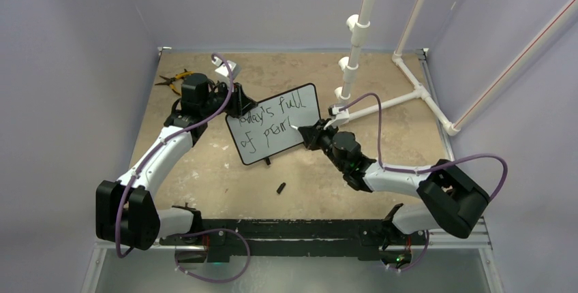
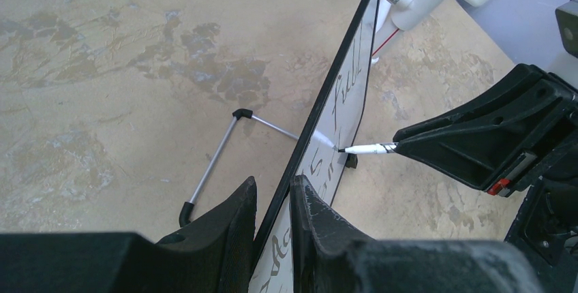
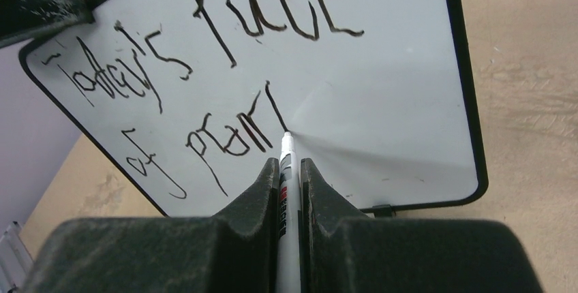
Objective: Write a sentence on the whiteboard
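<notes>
While the whiteboard (image 1: 276, 126) stands on its lower edge near the middle of the bench (image 1: 204, 170), the left gripper (image 2: 272, 197) is closed narrowly on the board's black-framed top edge, near its left corner. A thin wire stand (image 2: 215, 160) props the board from behind. The right gripper (image 3: 290, 170) is clamped around a white marker (image 3: 287, 146), and the marker's tip touches the board. The sentence (image 3: 204, 68) reads "Today's full" on the top line. Below it comes "of" and an unfinished word starting with "p". To the right of the tip, the board's lower right portion is bare white up to its rounded corner. A small black cap (image 1: 281, 188) lies on open bench just in front of the board. Pliers (image 1: 174, 80) lie at the far left corner. A white pipe frame (image 1: 409, 95) stands at the far right, apart from the board's right edge.
</notes>
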Controlling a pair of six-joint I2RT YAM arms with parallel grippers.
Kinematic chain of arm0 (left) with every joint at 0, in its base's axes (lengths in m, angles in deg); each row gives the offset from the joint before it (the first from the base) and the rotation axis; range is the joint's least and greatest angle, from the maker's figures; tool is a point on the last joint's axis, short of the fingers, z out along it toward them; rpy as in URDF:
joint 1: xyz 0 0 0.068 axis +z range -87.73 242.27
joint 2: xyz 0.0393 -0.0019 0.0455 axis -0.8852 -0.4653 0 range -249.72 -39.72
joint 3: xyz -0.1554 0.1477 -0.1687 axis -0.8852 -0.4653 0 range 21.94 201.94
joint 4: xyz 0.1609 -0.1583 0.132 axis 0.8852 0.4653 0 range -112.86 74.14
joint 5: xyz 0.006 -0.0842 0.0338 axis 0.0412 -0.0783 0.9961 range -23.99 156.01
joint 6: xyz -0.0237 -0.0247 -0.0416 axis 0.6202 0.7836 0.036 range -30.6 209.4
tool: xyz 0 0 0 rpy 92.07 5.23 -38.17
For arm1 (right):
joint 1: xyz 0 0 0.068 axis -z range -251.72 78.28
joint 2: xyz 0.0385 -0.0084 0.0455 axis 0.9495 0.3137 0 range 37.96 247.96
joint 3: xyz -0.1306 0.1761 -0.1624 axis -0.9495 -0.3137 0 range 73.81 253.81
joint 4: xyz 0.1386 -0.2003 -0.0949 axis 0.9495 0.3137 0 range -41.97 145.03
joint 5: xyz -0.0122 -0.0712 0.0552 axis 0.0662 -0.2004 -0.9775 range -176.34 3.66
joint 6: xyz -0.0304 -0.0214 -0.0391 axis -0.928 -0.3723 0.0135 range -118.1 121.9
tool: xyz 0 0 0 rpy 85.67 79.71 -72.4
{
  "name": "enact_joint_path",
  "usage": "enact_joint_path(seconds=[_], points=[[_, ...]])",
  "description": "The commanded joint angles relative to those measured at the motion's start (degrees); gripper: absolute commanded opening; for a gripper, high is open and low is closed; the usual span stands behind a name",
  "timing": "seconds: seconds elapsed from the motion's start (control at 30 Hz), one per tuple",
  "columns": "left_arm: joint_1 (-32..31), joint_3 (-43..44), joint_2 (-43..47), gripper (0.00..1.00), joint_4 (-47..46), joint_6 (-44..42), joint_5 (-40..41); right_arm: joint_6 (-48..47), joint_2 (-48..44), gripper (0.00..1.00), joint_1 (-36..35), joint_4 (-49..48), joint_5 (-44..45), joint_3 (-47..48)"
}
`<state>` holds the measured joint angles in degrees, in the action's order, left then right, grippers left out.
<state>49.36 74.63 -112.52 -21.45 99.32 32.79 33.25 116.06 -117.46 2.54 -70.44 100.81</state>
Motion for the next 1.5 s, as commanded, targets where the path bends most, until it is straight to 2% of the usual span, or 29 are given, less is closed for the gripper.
enact_joint_path(seconds=[0.0,0.57,1.03,1.47], points=[[-0.90,-1.14,-1.39,0.22,2.88,0.81,0.93,1.48,-0.40,0.00,0.12,0.93,0.79,-1.29],[-1.33,-1.24,-1.48,0.22,2.81,0.90,0.91,-2.64,-7.70,0.00,1.15,3.50,-0.15,-0.36],[-1.42,-1.22,-1.56,0.22,2.90,0.80,1.11,-4.02,-3.50,0.00,2.75,-1.31,-3.37,1.56],[-1.42,-1.11,-1.52,0.22,3.07,0.66,1.13,-4.21,-1.38,0.00,2.85,-1.29,-1.31,1.09]])
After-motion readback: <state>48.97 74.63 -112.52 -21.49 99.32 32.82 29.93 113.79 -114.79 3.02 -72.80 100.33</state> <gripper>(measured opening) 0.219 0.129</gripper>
